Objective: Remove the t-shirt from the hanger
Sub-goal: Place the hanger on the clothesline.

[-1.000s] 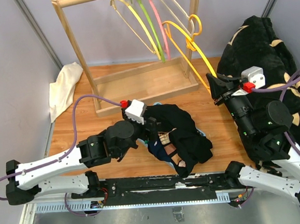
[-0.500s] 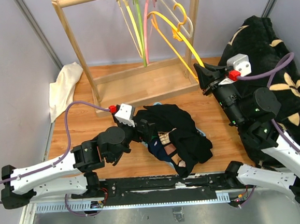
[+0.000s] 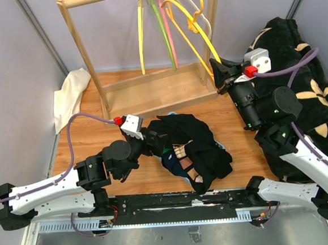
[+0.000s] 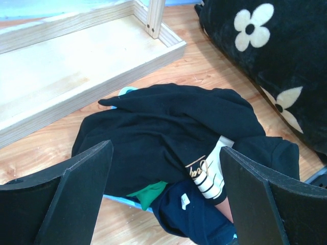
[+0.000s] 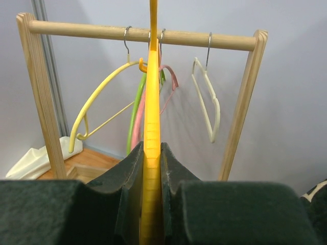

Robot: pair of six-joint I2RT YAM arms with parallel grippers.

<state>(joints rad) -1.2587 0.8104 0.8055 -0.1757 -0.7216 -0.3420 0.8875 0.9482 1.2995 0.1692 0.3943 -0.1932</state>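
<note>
My right end effector [image 5: 152,153] is clamped on the bare orange plastic hanger [image 5: 152,92], its long axis pointing up toward the wooden rail [image 5: 92,31], while the crumpled black t-shirt [image 4: 168,122] lies on the counter [image 4: 41,153] just ahead of my wide-open, empty left end effector [image 4: 166,150], the nearer one.

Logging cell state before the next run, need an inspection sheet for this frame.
Surface: wooden table.
Job's things: dark clothes pile on the table, off any hanger; orange hanger clamped in the right gripper.
Clutter: white cloth far left; floral blanket at right.
Grippers: left gripper open over the pile; right shut on the hanger.
Cables: purple cable looped at each arm.
Surroundings: wooden rack with other hangers; grey walls.
</note>
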